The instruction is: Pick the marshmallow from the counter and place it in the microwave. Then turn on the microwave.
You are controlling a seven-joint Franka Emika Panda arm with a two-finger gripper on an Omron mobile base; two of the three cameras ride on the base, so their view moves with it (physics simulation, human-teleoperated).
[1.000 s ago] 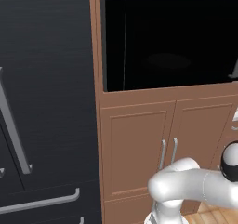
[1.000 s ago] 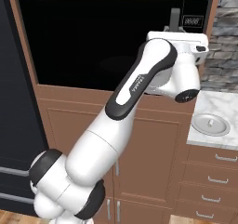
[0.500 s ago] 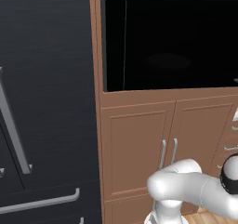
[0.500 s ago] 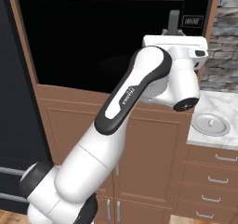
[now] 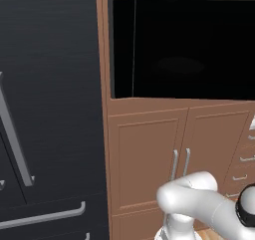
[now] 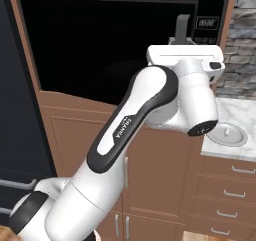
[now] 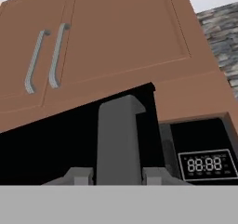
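Two finger tips of the gripper [image 7: 116, 175] stand one on each side of the grey door handle [image 7: 118, 141] of the microwave [image 6: 110, 45] in the hand view, close against its flanks, so the jaws are closed around the handle; actual pad contact cannot be confirmed.

Left base view, left to right: the black fridge [image 5: 50, 109] with long grey handles fills the left portion. Next comes the brown wood cabinetry [image 5: 149, 154], with the dark microwave front above and a pair of lower cabinet doors with vertical grey pulls below. The white arm [image 5: 199, 204] rises at the lower right.

Right base view, left to right: an edge of the fridge, then the wide black microwave face set in wood. The arm reaches up and across it, with the hand level against the door handle [image 6: 181, 27] near the right end of the microwave. Just right of the handle sits the keypad panel with its digital display [image 6: 207, 22]. Further right is the grey stone-brick wall [image 6: 242, 40], and below it the marble counter [image 6: 240, 120], with a small round metal sink set into it. Drawers [image 6: 225, 185] sit under the counter.

The marshmallow cannot be made out; the microwave interior appears uniformly dark.
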